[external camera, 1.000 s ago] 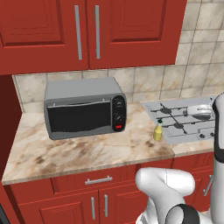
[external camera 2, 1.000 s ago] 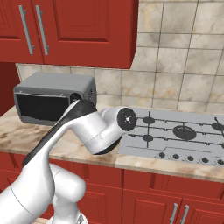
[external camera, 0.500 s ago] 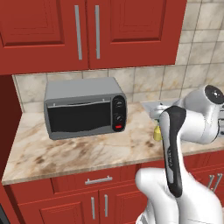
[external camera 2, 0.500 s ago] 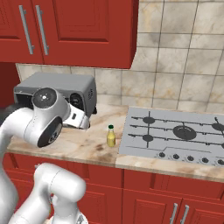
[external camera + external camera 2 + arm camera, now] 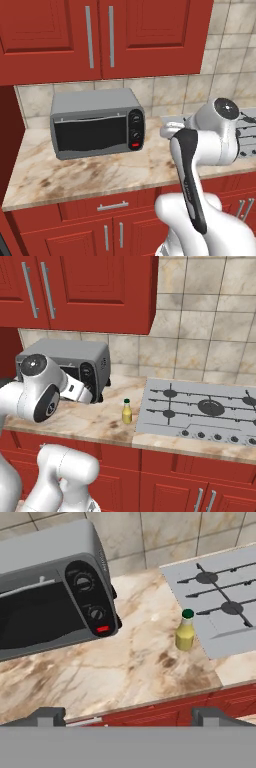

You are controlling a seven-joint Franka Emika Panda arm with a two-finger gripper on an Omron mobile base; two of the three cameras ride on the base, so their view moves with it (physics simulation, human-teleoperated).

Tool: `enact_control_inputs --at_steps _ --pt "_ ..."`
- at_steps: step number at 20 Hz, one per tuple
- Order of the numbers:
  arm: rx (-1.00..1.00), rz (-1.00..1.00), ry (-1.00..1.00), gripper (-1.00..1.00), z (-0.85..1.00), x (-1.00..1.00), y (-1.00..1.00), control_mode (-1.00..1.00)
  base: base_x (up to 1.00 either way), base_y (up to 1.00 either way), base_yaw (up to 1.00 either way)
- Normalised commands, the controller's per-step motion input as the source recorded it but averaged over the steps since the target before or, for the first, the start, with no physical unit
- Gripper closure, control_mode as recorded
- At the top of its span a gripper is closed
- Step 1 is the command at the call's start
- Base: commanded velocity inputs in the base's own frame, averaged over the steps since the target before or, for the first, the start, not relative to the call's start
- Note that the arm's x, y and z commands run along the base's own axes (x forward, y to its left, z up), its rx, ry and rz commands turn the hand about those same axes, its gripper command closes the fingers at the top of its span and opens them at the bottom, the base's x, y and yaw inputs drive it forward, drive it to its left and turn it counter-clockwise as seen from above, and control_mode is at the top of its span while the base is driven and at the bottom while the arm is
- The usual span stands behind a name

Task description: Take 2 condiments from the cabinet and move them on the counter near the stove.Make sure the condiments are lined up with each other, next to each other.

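Arm swung back from stove [image 5: 200, 408] toward toaster oven [image 5: 65, 363]. Gripper [image 5: 127, 714] spread wide, empty. Yellow bottle [image 5: 127, 411] upright on counter [image 5: 95, 423], just left of stove. Cabinet [image 5: 100, 37] doors closed; shaker likely next.

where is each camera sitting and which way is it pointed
Left base view: behind the arm's left, facing the toaster oven, wall cabinet and counter; white arm at lower right.
Right base view: behind its right, facing the stove and yellow bottle; arm at lower left.
Hand view: on the hand, looking down over the counter edge; the open gripper at the bottom.
Shared: right base and hand views both show bottle, stove, toaster oven.
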Motion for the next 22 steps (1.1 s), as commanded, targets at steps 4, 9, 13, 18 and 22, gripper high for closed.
enact_control_inputs --at_steps 4,9,13,18,22 --pt "0.00 0.03 -0.04 -1.00 0.06 -0.02 0.00 -1.00 0.00 0.00 0.00" --pt "-0.01 0.22 -0.19 -1.00 0.23 -0.25 0.00 -1.00 0.00 0.00 0.00" --pt "-0.02 0.25 -0.20 -1.00 0.19 -0.42 -0.01 -1.00 0.00 0.00 0.00" --pt "-0.03 0.05 -0.12 -1.00 0.18 -0.59 0.00 -1.00 0.00 0.00 0.00" --pt "-0.08 0.00 -0.12 -1.00 0.06 -0.50 0.01 -1.00 0.00 0.00 0.00"
